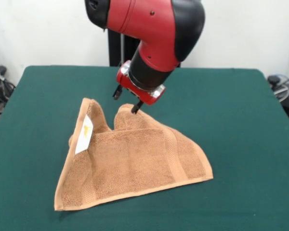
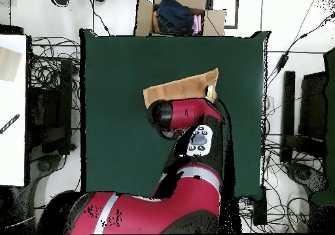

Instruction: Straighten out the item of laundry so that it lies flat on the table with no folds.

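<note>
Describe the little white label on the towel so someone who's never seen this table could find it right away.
Start at the dark green table, where the orange-tan towel lies crumpled below the robot's hand. Go to the towel's raised corner left of the hand. The label is the slim white strip along that folded edge, the only white patch on the towel.

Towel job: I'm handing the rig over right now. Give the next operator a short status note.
Gripper: open, holding nothing, one fingertip at the towel's raised far edge.
Towel: near the middle of the table, bunched into a rough triangle. Near edge lies flat; far part stands up in two humps; one side is folded over, showing the white label.
Done: nothing flat yet.
Left: probably grip a raised corner, pull it outward, unfold the side, smooth the whole towel.
</note>
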Robot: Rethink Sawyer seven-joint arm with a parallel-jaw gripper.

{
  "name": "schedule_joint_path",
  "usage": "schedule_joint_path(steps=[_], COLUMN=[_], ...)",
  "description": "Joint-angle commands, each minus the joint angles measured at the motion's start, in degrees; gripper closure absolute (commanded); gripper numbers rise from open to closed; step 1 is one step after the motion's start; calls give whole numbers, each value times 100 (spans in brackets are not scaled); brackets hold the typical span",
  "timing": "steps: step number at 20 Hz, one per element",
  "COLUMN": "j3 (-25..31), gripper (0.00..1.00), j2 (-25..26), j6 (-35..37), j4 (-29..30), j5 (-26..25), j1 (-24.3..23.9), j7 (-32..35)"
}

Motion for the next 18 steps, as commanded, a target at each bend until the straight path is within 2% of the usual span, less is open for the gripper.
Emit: schedule_joint_path(steps=[1,9,18], j3=[674,813,1113], gripper=[0,0,0], j2=[105,27,-1214], j6=[-410,-485,-169], j4=[496,606,1783], j5=[-364,-432,-128], j1=[-74,-184,-271], j7=[-585,-552,-738])
